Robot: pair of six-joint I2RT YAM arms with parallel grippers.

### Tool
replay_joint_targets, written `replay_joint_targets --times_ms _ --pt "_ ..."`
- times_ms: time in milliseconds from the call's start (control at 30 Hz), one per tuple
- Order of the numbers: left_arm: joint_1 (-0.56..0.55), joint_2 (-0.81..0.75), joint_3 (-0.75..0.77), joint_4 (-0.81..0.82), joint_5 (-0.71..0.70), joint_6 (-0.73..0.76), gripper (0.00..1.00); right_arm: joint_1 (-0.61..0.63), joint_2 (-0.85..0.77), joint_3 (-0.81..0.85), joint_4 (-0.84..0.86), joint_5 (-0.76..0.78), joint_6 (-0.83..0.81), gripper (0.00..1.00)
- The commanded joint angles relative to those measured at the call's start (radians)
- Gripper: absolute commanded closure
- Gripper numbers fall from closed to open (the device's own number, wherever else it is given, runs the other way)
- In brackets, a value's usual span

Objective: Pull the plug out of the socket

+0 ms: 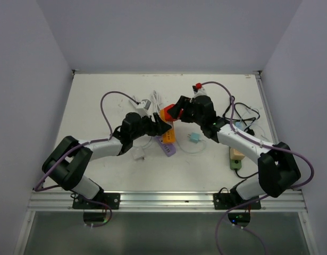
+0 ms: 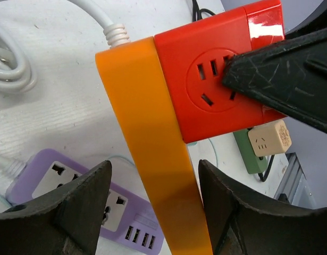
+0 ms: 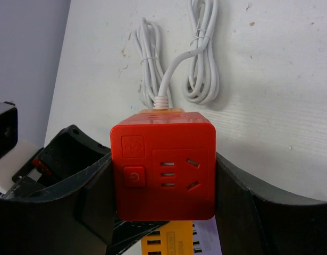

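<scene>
Over the middle of the counter point(image 1: 89, 117), our right pincer point(image 3: 163, 183) is clamped on the red socket point(image 3: 176, 154) while our left pincer point(image 2: 155, 207) gapes astride the orange power strip, so we judge the grasp unfinished, needing a firm pinch before pulling
</scene>
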Motion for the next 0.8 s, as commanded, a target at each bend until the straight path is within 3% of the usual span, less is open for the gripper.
replay_joint_targets --times_ms 0,167,333,533,600,767 --pt "0.002 -0.018 -0.027 0.097 0.021 -0.03 0.3 0.015 -0.048 0.038 0.15 0.059 0.055 1.0" --pt "0.002 -0.013 -0.039 0.122 0.032 -0.04 0.46 0.026 -0.032 0.034 0.162 0.064 0.074 1.0" --pt "0.002 -0.004 -0.039 0.148 0.052 -0.036 0.75 0.03 -0.028 0.02 0.182 0.054 0.103 1.0" --pt "0.002 -0.041 -0.073 0.148 0.041 -0.019 0.95 0.023 -0.035 -0.005 0.206 0.042 0.152 1.0" --pt "0.004 -0.054 -0.085 0.149 0.026 -0.022 0.99 0.004 -0.028 -0.02 0.225 0.007 0.196 1.0" --pt "0.019 -0.082 -0.134 0.201 0.041 -0.069 1.0 -0.054 0.021 -0.092 0.395 -0.114 0.34 1.0"
